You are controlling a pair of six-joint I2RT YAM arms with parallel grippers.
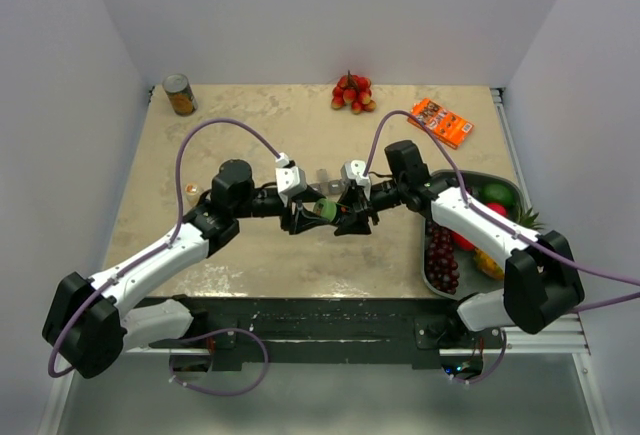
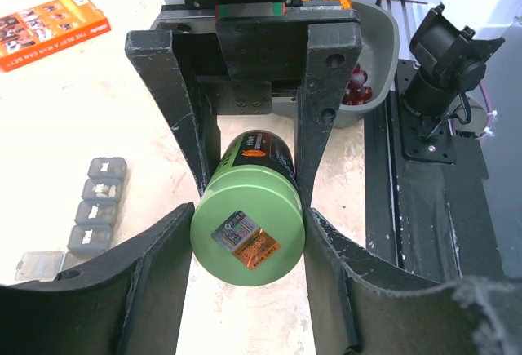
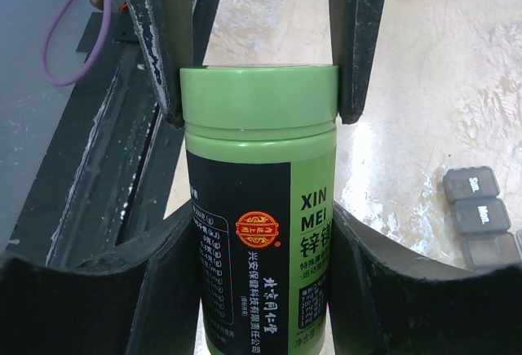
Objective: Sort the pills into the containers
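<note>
I see a tin can (image 1: 179,94) at the far left corner of the tan table (image 1: 300,135). A bunch of little red fruits (image 1: 352,92) sits at the back middle. An orange box (image 1: 441,121) lies at the back right. A grey bowl (image 1: 447,174) on the right holds dark grapes (image 1: 440,260). A green bottle (image 3: 259,167) with a black label is near the middle.

The left arm (image 1: 150,265) and right arm (image 1: 470,220) are built of white links and black joints, and a purple cable (image 1: 215,125) is strung along each. Scuffed matte-black fingers (image 2: 326,102) are screwed onto the right gripper (image 2: 254,184) beneath a red-and-green striped rail (image 2: 249,11).
</note>
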